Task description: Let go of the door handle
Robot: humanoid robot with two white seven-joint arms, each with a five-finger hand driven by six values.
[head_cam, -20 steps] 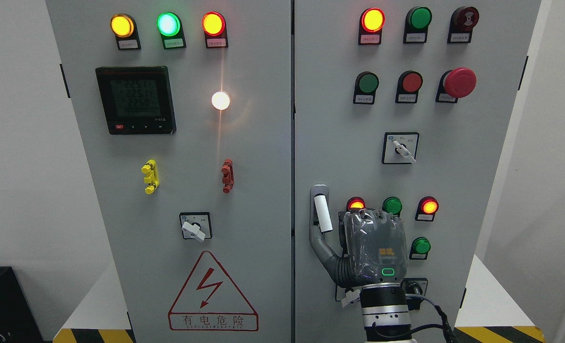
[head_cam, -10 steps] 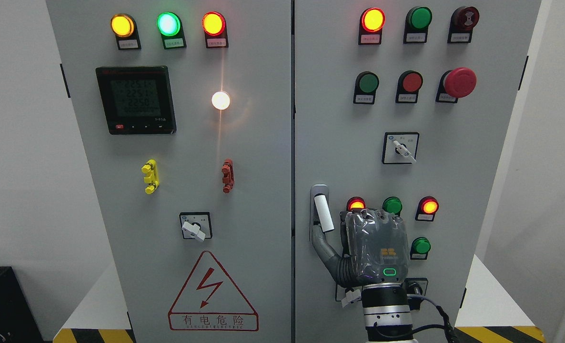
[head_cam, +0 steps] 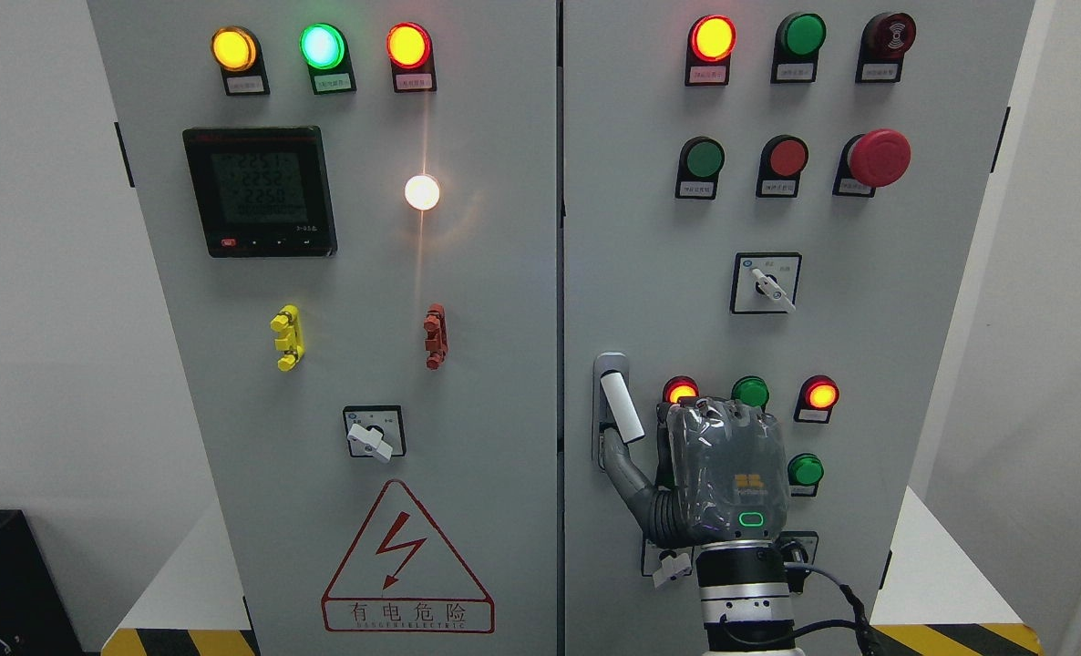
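Note:
The white door handle (head_cam: pixel 621 407) sits in its grey mount on the left edge of the right cabinet door (head_cam: pixel 650 228), with its lower end tilted to the right. My right hand (head_cam: pixel 677 456) comes up from the bottom edge, back of the palm toward the camera, just right of and below the handle. Its thumb (head_cam: pixel 621 463) is spread out to the left and reaches up under the handle's lower end. No finger wraps the front of the handle. The other fingers are mostly hidden behind the palm. My left arm is out of view.
Lit red and green lamps (head_cam: pixel 750 393) sit just above my hand, and a green button (head_cam: pixel 806 469) is to its right. A rotary switch (head_cam: pixel 766 283) is higher up. The left door (head_cam: pixel 468 364) carries a meter, lamps and a warning triangle (head_cam: pixel 406 560).
My right hand has shifted slightly right, away from the handle mount. The handle's lower end has tilted a little further right.

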